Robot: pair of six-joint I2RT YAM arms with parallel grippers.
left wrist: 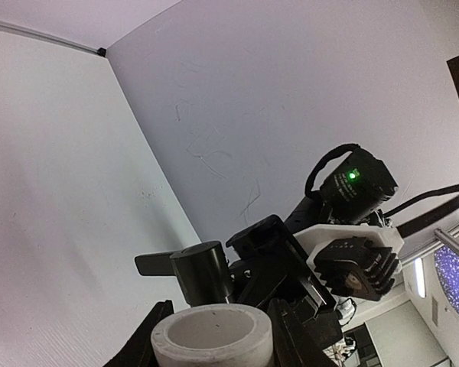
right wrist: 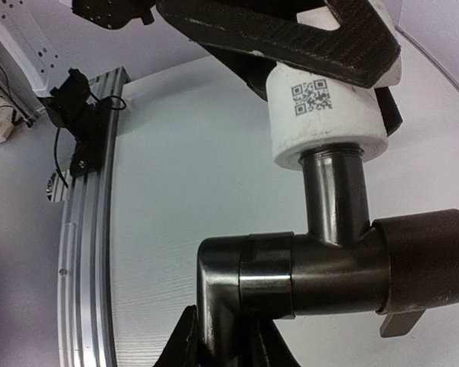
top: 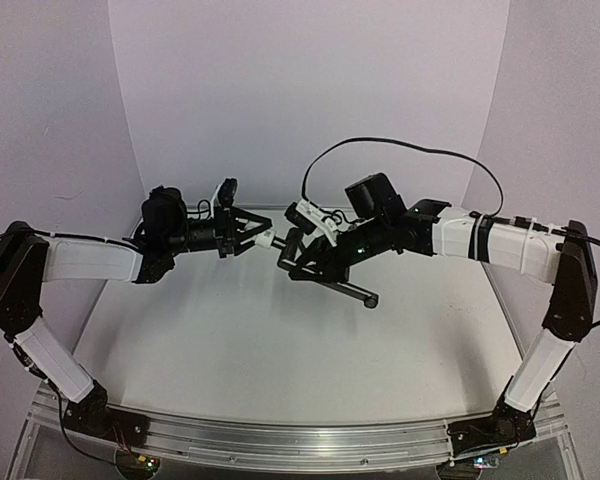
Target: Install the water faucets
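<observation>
My left fingers (right wrist: 291, 34) pinch the white fitting (right wrist: 325, 115), probably light; my right fingers (right wrist: 182, 344) pinch the black faucet (right wrist: 329, 267), probably stiff, slippery.

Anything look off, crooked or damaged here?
Nothing stands out. The left gripper holds the white fitting and the right gripper holds the black faucet, both in the air above the table. The faucet's stem sits in the fitting's mouth, roughly in line. No damage or spill is visible.
</observation>
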